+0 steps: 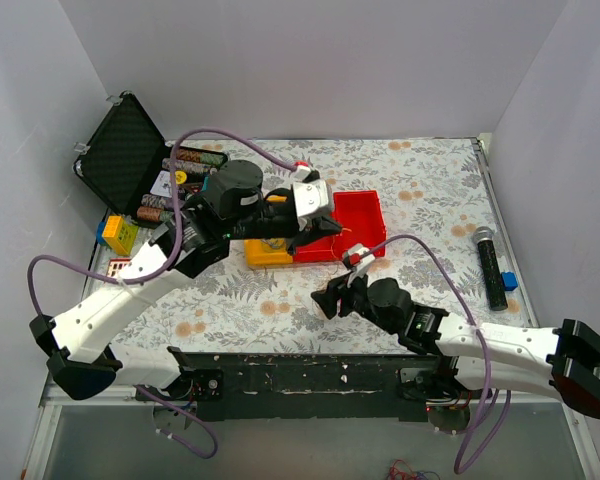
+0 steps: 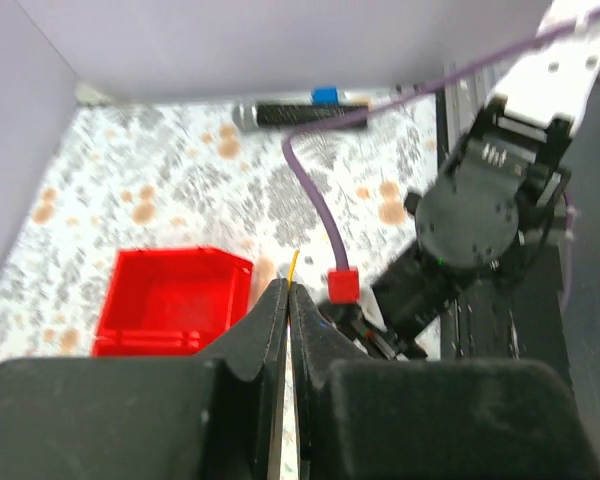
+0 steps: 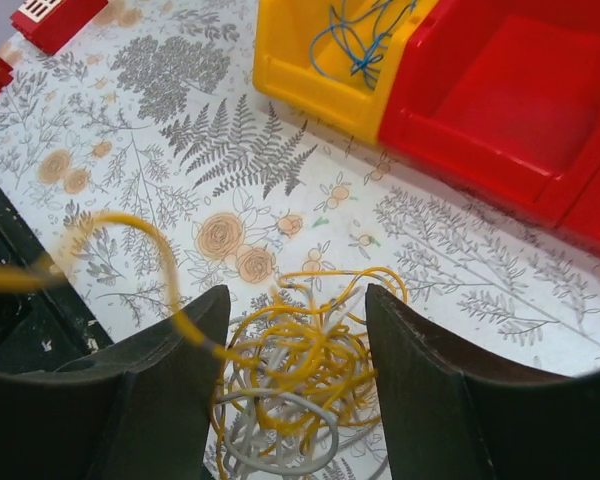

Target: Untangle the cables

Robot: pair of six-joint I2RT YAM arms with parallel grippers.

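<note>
Just now the left gripper (image 2: 288, 290) has its two fingers pressed together, and a thin yellow cable (image 2: 293, 266) is pinched between the tips. It hangs above the floral tablecloth (image 1: 430, 180), near the red bin (image 2: 170, 300).

The right gripper (image 3: 298, 295) is low over the cloth with its fingers spread wide. Between them lies a tangle of yellow and white cables (image 3: 300, 385), bunched up above the cloth, in front of the bins and apart from them. One yellow strand (image 3: 130, 225) leaves the tangle and rises to the left in a blurred arc. I cannot tell if it is the same one the left gripper holds.

A blue cable (image 3: 352, 45) lies in a loose knot inside the yellow bin (image 3: 310, 85), which stands touching the red bin. A microphone (image 1: 490, 265) lies well apart, on the right side.
</note>
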